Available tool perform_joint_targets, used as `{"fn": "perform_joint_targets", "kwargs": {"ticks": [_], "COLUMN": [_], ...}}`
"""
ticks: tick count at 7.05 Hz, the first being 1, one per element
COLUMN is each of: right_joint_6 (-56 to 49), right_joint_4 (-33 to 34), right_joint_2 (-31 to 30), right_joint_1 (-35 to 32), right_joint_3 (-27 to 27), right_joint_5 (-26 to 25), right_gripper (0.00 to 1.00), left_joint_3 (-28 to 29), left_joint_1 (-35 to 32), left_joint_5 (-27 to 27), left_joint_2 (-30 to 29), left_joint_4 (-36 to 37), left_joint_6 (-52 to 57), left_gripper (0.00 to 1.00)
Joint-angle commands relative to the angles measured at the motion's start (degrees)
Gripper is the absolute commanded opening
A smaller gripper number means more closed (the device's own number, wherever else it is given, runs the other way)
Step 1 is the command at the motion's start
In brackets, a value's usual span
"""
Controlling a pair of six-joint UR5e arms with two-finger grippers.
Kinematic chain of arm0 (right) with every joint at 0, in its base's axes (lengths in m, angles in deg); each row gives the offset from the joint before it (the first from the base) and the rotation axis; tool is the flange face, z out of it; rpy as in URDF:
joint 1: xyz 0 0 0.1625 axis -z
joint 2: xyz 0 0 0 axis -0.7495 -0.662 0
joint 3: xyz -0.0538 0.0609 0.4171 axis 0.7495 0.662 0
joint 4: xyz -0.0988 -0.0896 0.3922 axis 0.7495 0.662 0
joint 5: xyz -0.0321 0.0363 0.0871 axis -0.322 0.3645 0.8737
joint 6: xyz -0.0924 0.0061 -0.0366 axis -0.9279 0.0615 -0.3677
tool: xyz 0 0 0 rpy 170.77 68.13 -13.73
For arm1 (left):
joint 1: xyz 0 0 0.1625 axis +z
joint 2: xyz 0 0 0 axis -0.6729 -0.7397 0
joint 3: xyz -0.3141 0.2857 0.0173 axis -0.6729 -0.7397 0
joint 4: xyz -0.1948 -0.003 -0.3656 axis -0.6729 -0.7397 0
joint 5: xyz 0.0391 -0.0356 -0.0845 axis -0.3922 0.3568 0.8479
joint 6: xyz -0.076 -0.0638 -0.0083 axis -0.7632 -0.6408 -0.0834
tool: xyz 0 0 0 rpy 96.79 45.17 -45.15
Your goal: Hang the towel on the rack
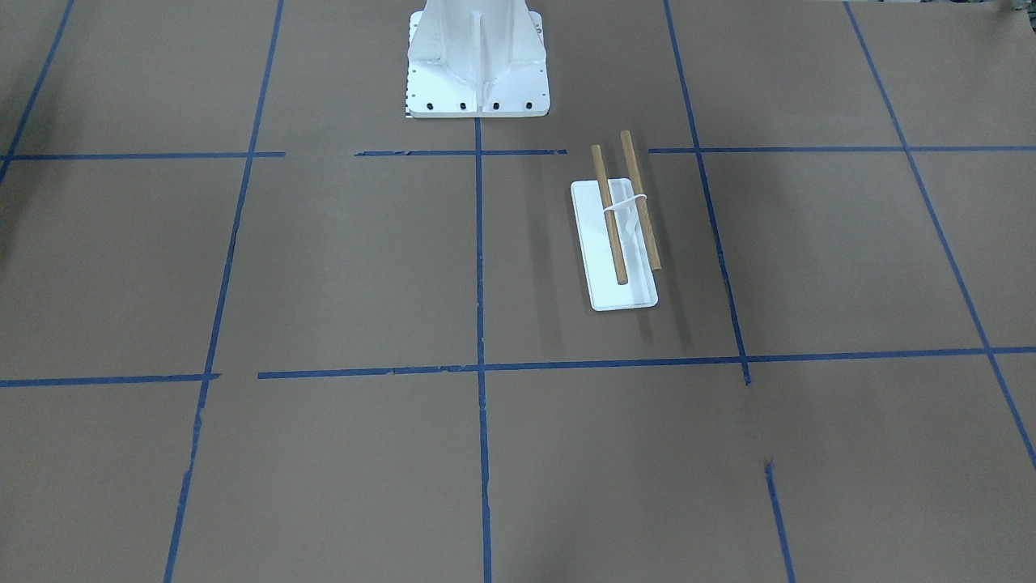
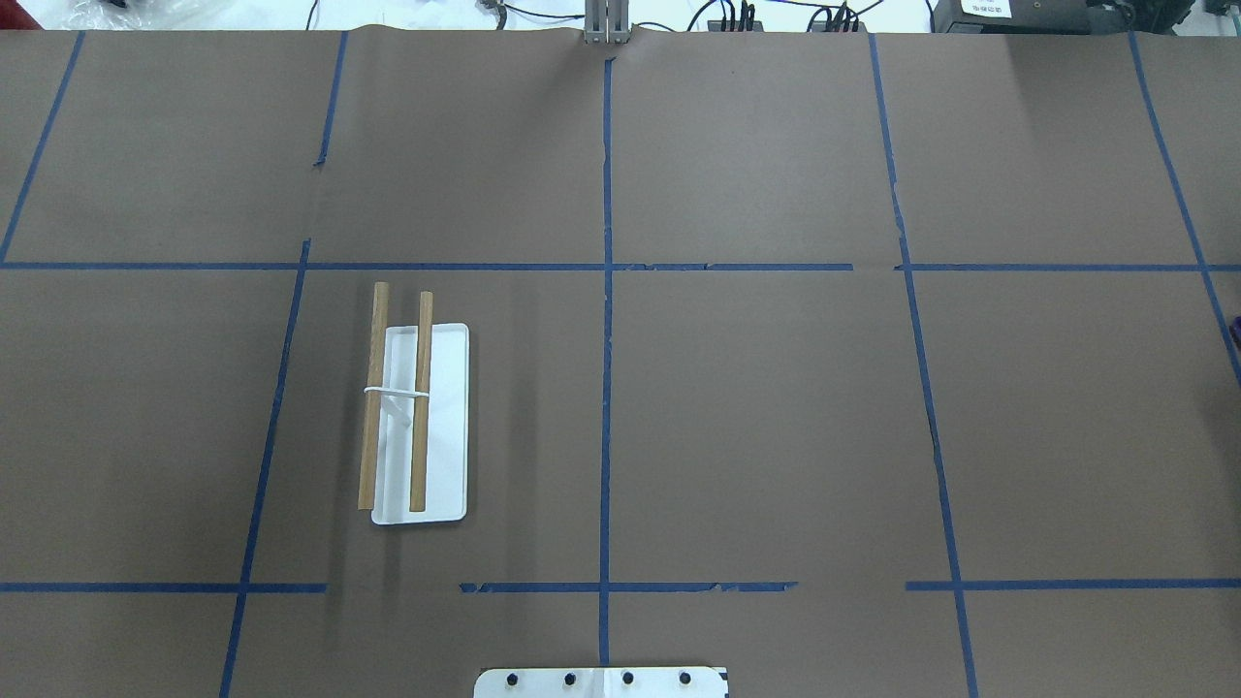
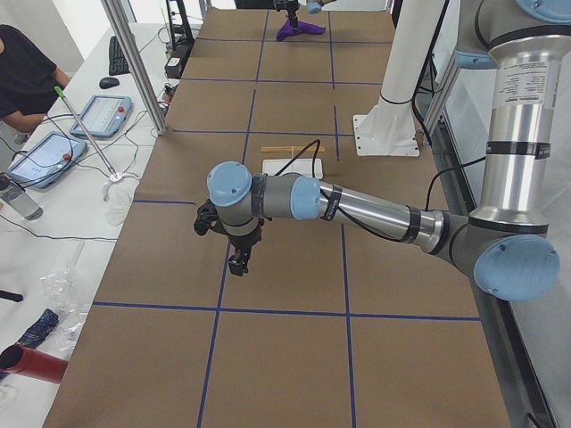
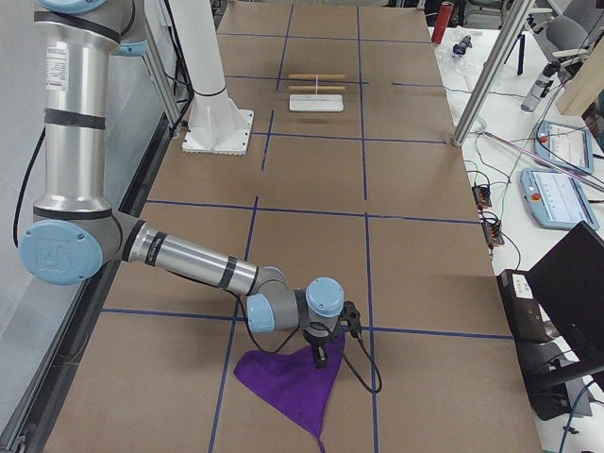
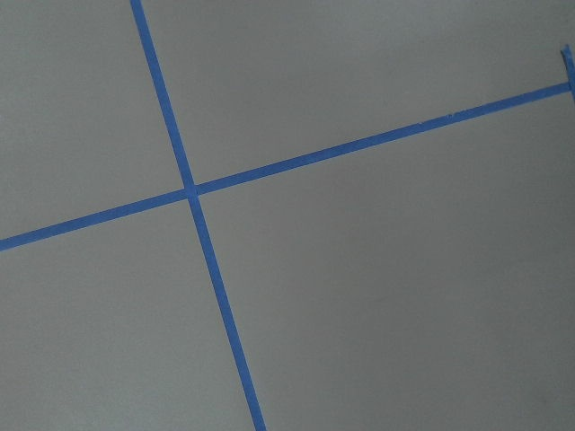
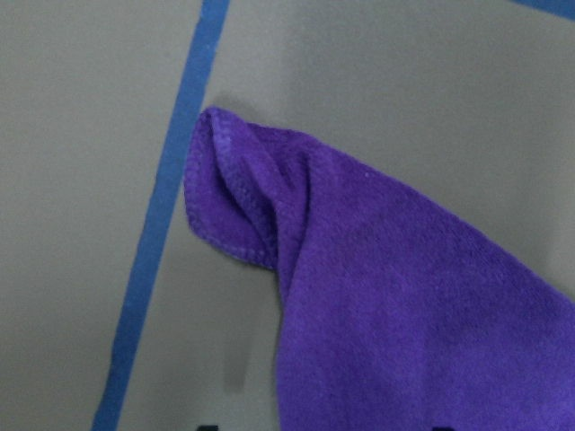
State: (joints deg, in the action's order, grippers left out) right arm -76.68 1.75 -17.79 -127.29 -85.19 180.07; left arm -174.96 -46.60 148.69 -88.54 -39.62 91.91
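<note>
Lying wrinkled on the brown paper-covered tabletop (image 2: 776, 436), the small purple cloth towel (image 4: 283, 389) is well apart from the rack (image 2: 418, 424), a white rectangular base plate carrying two parallel wooden rods joined at mid-length by a white bracket. The towel is at the tabletop end to the robot's right of the rack. The right gripper (image 4: 322, 355) points downward at the towel edge nearest the rack. It appears only in the side views, and its jaws are open, not clenched on the cloth, though whether they are moving cannot be determined. The right wrist view shows a folded, hemmed towel corner just beside a strip of blue tape (image 6: 162, 224). The left gripper (image 3: 239, 260) hangs pointing downward above bare tabletop, to the robot's left of the rack and apart from it. The state of its jaws cannot be determined. The left wrist view shows only bare tabletop and a tape crossing.
</note>
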Motion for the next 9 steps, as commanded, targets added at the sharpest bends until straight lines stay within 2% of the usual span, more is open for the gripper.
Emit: {"fn": "perform_joint_targets", "kwargs": {"ticks": [1, 3, 4, 6, 7, 8, 9], "right_joint_6": [-0.58, -0.41, -0.32, 0.03, 1.59, 11.62, 21.55], "right_joint_4": [0.18, -0.08, 0.18, 3.68, 5.44, 8.77, 8.89], "right_joint_2": [-0.10, 0.07, 0.51, -0.88, -2.98, -2.30, -1.95], "right_joint_1": [0.09, 0.09, -0.08, -3.49, -3.60, -3.43, 0.40], "right_joint_3": [0.34, -0.44, -2.54, -12.43, -20.75, -28.06, -34.22], "right_joint_5": [0.17, 0.43, 2.00, 4.55, 4.39, 4.91, 5.18], "right_gripper": [0.00, 0.00, 0.00, 0.00, 0.00, 0.00, 0.00], "left_joint_3": [-0.19, -0.55, -0.72, -2.48, -2.57, -1.79, -1.08], "left_joint_1": [0.04, -0.05, -0.05, -0.05, -0.05, -0.05, -0.05], "left_joint_5": [0.01, 0.01, 0.01, 0.10, 0.54, 3.93, 10.14], "left_joint_2": [0.00, 0.00, 0.00, 0.00, -0.78, -1.23, -1.32], "left_joint_4": [-0.01, 0.08, 0.08, 0.16, 0.08, 0.08, 0.16], "left_joint_6": [0.01, 0.01, 0.01, -0.51, -0.52, -0.69, -1.30], "left_gripper": [1.00, 1.00, 1.00, 1.00, 1.00, 1.00, 1.00]}}
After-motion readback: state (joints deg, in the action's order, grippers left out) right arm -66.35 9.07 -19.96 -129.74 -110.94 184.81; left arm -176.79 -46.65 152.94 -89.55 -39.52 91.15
